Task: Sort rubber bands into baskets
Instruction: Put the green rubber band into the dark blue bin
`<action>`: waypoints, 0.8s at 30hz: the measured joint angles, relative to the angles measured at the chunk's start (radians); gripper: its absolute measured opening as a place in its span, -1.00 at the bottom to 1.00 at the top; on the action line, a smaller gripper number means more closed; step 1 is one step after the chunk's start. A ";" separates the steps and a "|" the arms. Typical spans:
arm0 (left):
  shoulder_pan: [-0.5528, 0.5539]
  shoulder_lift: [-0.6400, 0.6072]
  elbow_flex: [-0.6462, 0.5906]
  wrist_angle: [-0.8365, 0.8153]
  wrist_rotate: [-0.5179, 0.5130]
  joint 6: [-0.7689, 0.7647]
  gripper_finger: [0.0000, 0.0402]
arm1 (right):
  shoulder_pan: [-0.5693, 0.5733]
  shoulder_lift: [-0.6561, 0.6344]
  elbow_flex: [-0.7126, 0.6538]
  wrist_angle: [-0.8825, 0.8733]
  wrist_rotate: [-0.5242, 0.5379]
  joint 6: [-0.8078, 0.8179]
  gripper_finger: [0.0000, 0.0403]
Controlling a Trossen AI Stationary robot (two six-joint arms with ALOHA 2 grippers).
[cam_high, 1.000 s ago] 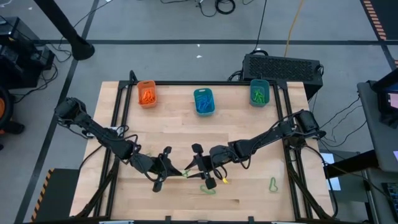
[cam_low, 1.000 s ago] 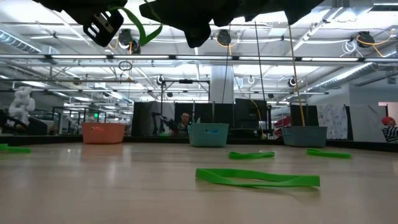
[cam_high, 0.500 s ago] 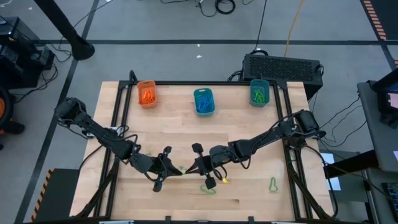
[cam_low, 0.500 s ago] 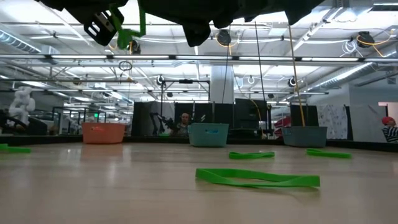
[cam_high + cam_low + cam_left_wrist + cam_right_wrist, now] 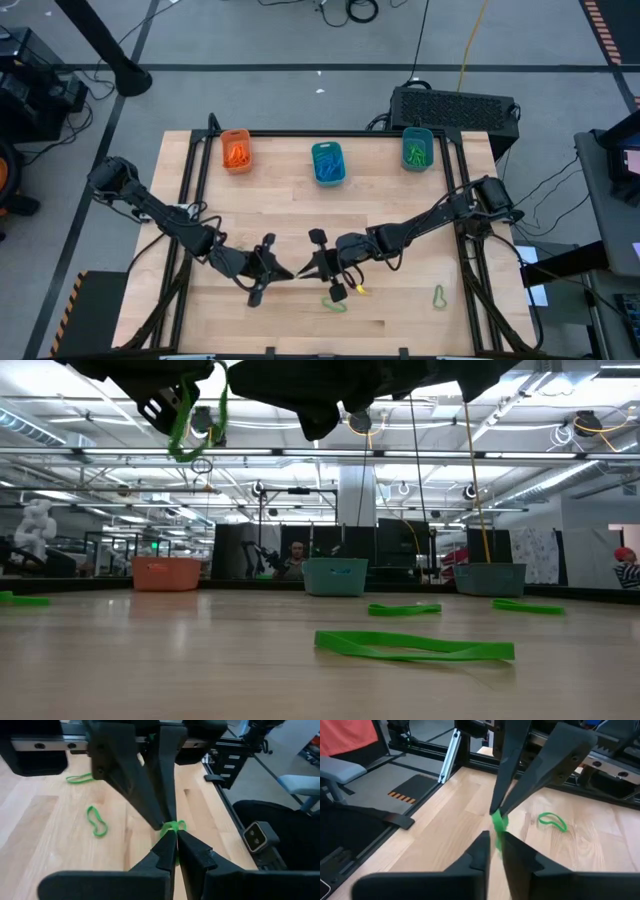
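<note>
Both arms are reaching in over the near half of the wooden desk (image 5: pixel 290 215), their tips meeting nose to nose above the boards. The left tool (image 5: pixel 171 838) is pinching a green rubber band (image 5: pixel 172 826) between nearly closed fingers, and the right tool (image 5: pixel 493 839) is clenching the same band from the opposite side, so the small loop is hanging bunched between the two pairs of fingertips, clear of the desk. In the low view it is dangling as a thin green loop (image 5: pixel 190 415) under the dark arms.

Other green bands are lying loose on the wood: one loop (image 5: pixel 335 303) just in front of the meeting tools and another (image 5: pixel 438 296) well apart toward the right edge; a small yellow tag is on the right arm's cable.

Along the far edge three baskets are standing in a row, well apart from the tools: an orange basket (image 5: pixel 236 150) holding orange bands, a middle teal basket (image 5: pixel 327 162) holding blue ones, and a right teal basket (image 5: pixel 417 148) holding green ones. Behind the last one a black box (image 5: pixel 455 107) is sitting on the floor.

No readable writing or brand marks are showing on any of these things.
</note>
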 joint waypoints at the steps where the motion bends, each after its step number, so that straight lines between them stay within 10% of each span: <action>1: 0.000 0.000 0.000 -0.001 0.009 0.000 -0.88 | 0.000 0.000 0.000 0.000 -0.001 0.000 -0.81; 15: 0.000 0.000 0.000 -0.003 0.024 -0.001 -0.88 | 0.000 0.000 0.000 -0.017 0.049 0.018 0.10; 24: 0.006 0.000 0.000 0.006 0.006 0.000 -0.88 | 0.000 0.000 0.000 -0.003 0.049 0.012 0.08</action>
